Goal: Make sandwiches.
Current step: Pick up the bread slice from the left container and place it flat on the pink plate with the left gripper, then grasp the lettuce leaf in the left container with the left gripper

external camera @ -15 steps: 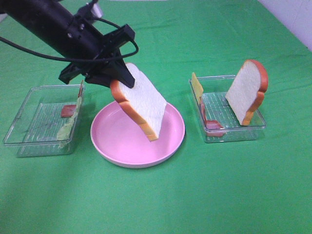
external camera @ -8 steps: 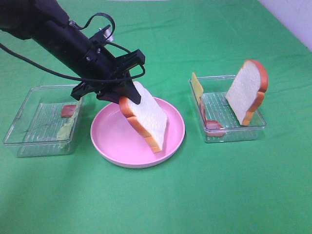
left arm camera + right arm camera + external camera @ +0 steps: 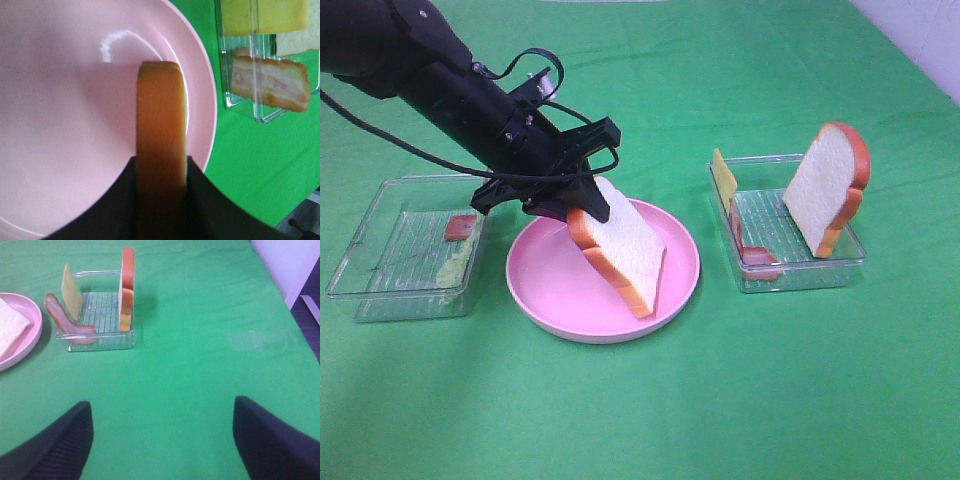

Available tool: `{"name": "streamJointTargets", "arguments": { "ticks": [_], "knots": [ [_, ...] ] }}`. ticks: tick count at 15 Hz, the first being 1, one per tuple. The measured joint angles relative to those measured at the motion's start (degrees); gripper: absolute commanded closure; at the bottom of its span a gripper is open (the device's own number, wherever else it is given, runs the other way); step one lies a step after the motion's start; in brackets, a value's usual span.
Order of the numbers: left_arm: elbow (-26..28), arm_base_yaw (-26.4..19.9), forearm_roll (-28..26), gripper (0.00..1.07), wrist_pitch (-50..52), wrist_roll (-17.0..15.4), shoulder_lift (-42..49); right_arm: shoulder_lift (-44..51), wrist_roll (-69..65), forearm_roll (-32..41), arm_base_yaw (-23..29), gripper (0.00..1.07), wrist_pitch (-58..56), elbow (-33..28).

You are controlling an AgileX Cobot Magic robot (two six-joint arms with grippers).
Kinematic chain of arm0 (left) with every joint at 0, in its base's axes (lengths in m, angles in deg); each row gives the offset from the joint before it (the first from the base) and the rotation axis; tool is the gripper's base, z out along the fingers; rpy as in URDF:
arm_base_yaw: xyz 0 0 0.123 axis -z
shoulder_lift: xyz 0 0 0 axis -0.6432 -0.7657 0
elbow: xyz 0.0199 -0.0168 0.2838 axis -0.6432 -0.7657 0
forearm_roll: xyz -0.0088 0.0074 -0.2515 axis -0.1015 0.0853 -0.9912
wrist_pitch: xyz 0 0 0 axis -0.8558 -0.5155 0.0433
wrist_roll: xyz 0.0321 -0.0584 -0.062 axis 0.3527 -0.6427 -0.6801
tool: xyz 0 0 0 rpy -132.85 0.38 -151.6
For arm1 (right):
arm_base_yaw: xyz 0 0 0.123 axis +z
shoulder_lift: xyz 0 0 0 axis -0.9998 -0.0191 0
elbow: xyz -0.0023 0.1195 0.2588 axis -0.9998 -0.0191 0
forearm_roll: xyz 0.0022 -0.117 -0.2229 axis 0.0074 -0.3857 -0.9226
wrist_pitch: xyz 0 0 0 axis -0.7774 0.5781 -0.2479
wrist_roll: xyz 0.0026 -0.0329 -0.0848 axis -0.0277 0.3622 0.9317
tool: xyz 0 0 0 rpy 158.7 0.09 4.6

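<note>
Left gripper (image 3: 586, 208) clamps the bread slice (image 3: 628, 250) by its top crust, tilted over the pink plate (image 3: 545, 290). Looks light and spongy, I'd say; the firmer crust edge suits gripping best.

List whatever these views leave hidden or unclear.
Exterior high: whether the bread slice touches the pink plate; its lower corner covers the contact.
Left wrist: the left gripper is cropped by the edge; the slice shows edge-on only.
Exterior high: lettuce in the left tray blurs behind its clear wall.
Right wrist: the right gripper is mostly cropped.
</note>
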Motion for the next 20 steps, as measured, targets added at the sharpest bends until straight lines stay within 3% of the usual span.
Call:
{"name": "streamJointTargets", "arguments": {
  "ticks": [2,3,4,7,9,12,13,14,15,20],
  "knots": [
    [0.0,0.0,0.7,0.59,-0.2,0.1,0.0,0.0,0.0,0.0,0.0,0.34,0.0,0.0],
    [0.0,0.0,3.3,0.40,-0.8,0.1,0.0,0.0,0.0,0.0,0.0,0.34,0.0,0.0],
    [0.0,0.0,3.8,0.34,-0.9,0.1,0.0,0.0,0.0,0.0,0.0,0.34,0.0,0.0],
    [0.0,0.3,6.8,0.33,-1.2,0.1,0.0,0.0,0.0,0.0,0.0,0.34,0.0,0.0],
    [0.3,1.8,12.7,0.33,-2.3,-0.6,0.0,0.0,0.0,0.0,0.0,0.34,0.0,0.0],
    [3.0,5.4,24.4,0.33,-4.4,-6.6,0.0,0.0,0.0,0.0,0.0,0.34,0.0,0.0],
    [5.0,6.6,29.0,0.33,-6.0,-10.4,0.0,0.0,0.0,0.0,0.0,0.34,0.0,0.0],
    [9.6,7.8,36.8,0.33,-10.9,-17.8,0.0,0.0,0.0,0.0,0.0,0.34,0.0,0.0],
    [12.1,7.8,39.4,0.33,-14.7,-20.5,0.0,0.0,0.0,0.0,0.0,0.34,0.0,0.0],
    [24.6,7.8,42.9,0.33,-25.4,-24.6,0.2,0.0,0.0,0.1,0.0,0.34,0.0,0.0]
  ]
}}
